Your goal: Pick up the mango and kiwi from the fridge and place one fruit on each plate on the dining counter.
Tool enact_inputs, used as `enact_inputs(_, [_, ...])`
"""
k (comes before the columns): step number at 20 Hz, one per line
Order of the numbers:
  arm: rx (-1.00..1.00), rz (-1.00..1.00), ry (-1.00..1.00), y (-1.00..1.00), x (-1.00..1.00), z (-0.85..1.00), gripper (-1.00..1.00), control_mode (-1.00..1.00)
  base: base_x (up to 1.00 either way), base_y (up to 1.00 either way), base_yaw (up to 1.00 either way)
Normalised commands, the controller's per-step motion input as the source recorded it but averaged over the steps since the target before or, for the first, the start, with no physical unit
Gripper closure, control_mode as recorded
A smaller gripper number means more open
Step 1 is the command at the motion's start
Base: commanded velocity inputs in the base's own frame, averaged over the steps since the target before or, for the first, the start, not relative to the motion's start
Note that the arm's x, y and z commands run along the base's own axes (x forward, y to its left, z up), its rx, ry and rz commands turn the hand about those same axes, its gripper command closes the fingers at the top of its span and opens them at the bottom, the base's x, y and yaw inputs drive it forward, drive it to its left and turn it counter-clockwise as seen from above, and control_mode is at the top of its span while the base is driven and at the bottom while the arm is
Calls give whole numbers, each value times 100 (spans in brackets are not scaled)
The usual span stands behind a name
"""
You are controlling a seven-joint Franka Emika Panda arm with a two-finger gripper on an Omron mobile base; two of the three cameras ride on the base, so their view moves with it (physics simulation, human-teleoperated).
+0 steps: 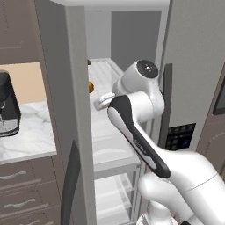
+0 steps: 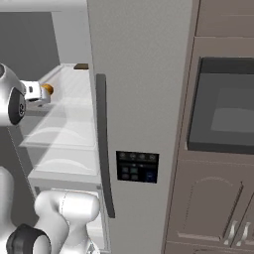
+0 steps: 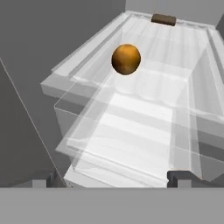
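Hand view: one mango (image 3: pixel 126 59); one fridge (image 3: pixel 144 109) shelf; jaws apart

Orange mango (image 3: pixel 126 59), white fridge (image 3: pixel 144 118) shelves

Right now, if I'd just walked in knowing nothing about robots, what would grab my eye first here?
Probably the white arm reaching into the open fridge. Next, the orange mango sitting on a clear glass shelf ahead of the end effector, whose dark fingertips stand wide apart. A small brown object lies at the shelf's far end.
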Motion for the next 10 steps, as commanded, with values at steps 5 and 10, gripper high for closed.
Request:
enact_inputs(5, [7, 1, 1, 15, 97, 34, -100, -100, 0, 0, 0])
enact_inputs(10, [0, 0, 4, 8, 99, 2, -100, -100, 0, 0, 0])
